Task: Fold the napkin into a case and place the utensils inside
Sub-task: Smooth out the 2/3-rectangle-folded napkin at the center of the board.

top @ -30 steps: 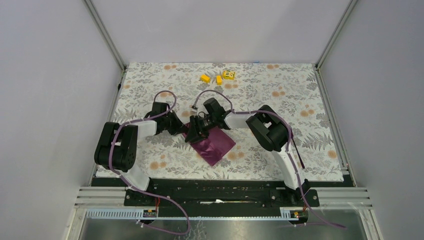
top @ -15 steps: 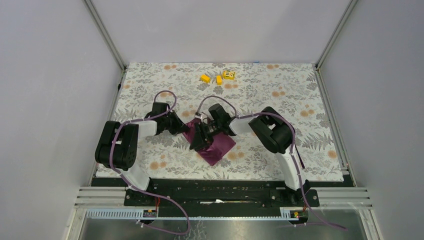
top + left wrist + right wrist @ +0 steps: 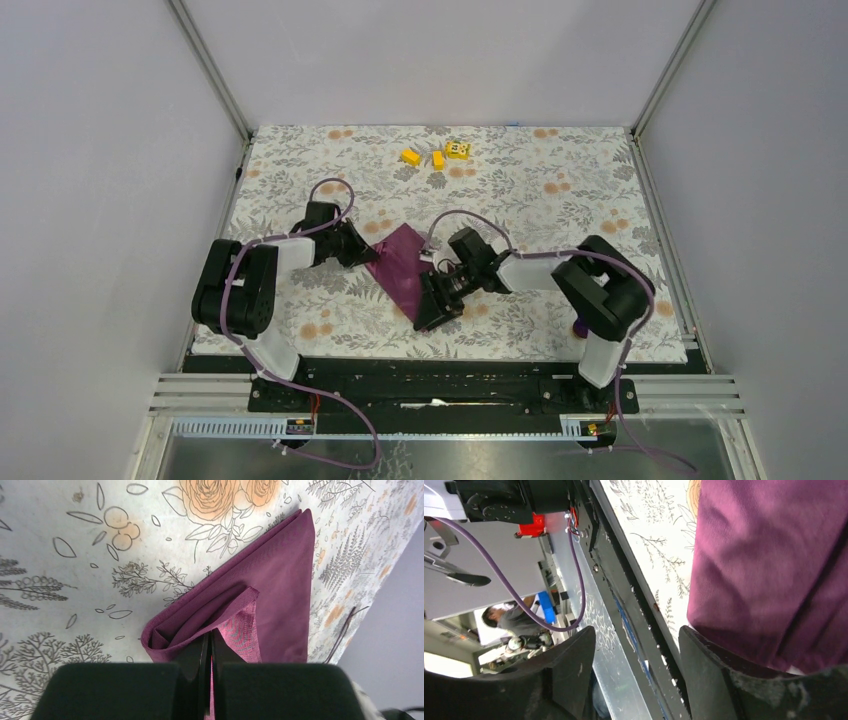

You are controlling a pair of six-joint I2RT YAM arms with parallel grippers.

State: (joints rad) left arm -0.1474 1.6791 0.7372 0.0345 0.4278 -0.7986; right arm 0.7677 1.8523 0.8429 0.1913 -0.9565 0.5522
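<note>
The plum-purple napkin (image 3: 402, 262) lies partly folded on the floral tablecloth (image 3: 540, 200). My left gripper (image 3: 363, 252) is at its left corner, shut on a thin layer of the cloth (image 3: 272, 575), with the fold layers open just ahead of the fingertips. My right gripper (image 3: 436, 306) is open and empty over the napkin's near end. In the right wrist view the napkin (image 3: 774, 565) lies beside the right finger (image 3: 716, 680). I see no fork. A small dark purple thing shows by the right arm's base; I cannot tell what it is.
Three small yellow blocks (image 3: 437, 156) lie at the far middle of the tablecloth. The table's front edge and black rail (image 3: 634, 620) are just beyond the right gripper. Grey walls close in the left, right and far sides.
My right gripper has moved from the napkin's far left part down to its near end, the arm swinging right. The napkin lies as wide as before. The left gripper has stayed at the corner.
</note>
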